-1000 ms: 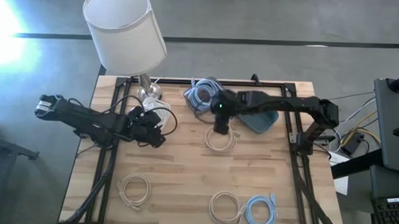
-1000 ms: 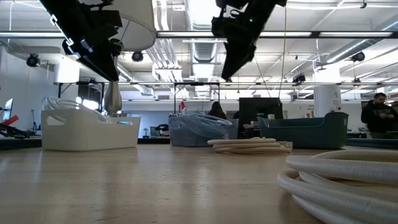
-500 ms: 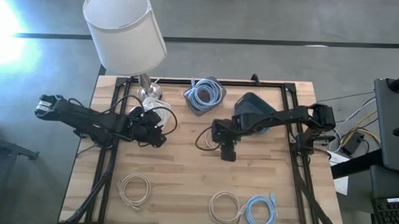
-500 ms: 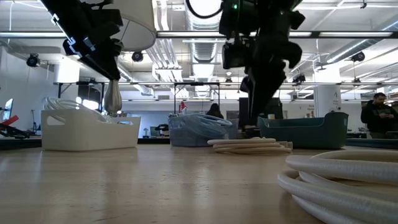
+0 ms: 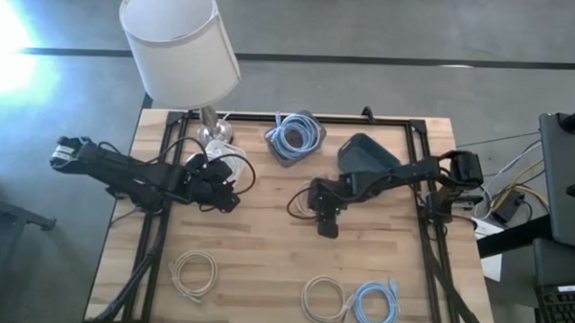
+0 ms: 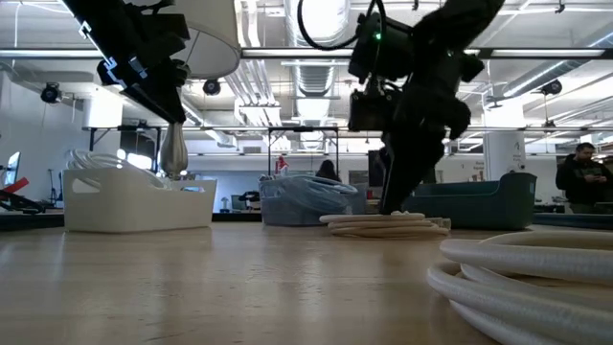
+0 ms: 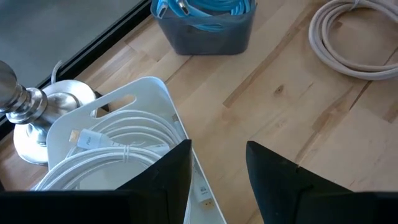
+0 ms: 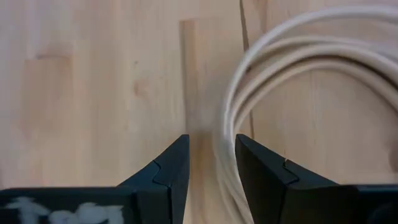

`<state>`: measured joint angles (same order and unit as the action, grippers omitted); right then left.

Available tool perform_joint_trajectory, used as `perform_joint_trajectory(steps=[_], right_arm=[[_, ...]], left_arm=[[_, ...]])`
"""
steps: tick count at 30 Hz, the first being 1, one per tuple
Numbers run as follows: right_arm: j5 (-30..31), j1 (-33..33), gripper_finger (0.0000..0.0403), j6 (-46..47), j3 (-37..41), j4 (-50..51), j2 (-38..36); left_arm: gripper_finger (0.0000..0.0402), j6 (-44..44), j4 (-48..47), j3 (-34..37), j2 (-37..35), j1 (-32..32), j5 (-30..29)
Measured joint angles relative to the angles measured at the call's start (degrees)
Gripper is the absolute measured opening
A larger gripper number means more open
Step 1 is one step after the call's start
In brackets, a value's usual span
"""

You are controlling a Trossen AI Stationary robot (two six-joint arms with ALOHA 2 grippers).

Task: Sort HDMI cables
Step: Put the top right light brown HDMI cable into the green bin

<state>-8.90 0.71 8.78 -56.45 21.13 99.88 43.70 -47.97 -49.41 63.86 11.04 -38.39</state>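
A beige coiled cable (image 5: 303, 202) lies flat mid-table, and shows in the low view as a beige coil (image 6: 383, 225). My right gripper (image 5: 326, 220) is open and points down at it. In the right wrist view the right gripper (image 8: 211, 167) has strands of the coil's rim (image 8: 227, 149) between its fingers. My left gripper (image 5: 225, 194) is open and hovers above the white bin (image 5: 237, 174) of white cables. The left wrist view shows the left gripper (image 7: 217, 168) above that bin's rim (image 7: 163, 87). A grey-blue bin (image 5: 293, 139) holds light blue cables. My right gripper comes at the beige coil from above, pointing down. Its fingers (image 8: 258, 168) stand either side of the rim strands (image 8: 231, 134), across them. The coil lies flat on the table. Whether the fingers touch the strands, I cannot tell.
A dark teal bin (image 5: 364, 153) sits by the right arm. A lamp (image 5: 181, 43) stands at the far left corner. Near the front edge lie two beige coils (image 5: 193, 271) (image 5: 323, 297) and a light blue coil (image 5: 374, 304). A person (image 6: 584, 182) stands in the room beyond.
My right gripper has moved from beside the grey-blue bin toward the table's near edge. It has then come down onto the beige coil, so that its fingertips now reach the coil's level. The coil has stayed where it was.
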Motion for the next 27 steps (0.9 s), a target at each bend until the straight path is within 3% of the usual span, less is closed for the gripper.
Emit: perform_joint_trajectory(steps=[8,15,22,27], right_arm=[[0.34,0.02,0.0117,-0.51,5.40,-6.68,0.00],[5.89,-0.07,0.0092,-4.89,7.34,-7.70,-0.13],[5.33,-1.07,0.0037,-10.69,5.91,-6.67,-0.01],[4.56,-1.97,0.0030,-8.32,2.56,-6.53,0.07]], left_arm=[[0.0156,0.02,0.36,0.00,0.00,-0.01,-0.02],[0.0156,0.02,0.49,0.00,0.00,0.00,-0.04],[0.0156,-0.29,0.53,0.00,0.00,0.01,-0.07],[0.0156,-0.33,0.55,0.00,0.00,0.01,-0.07]])
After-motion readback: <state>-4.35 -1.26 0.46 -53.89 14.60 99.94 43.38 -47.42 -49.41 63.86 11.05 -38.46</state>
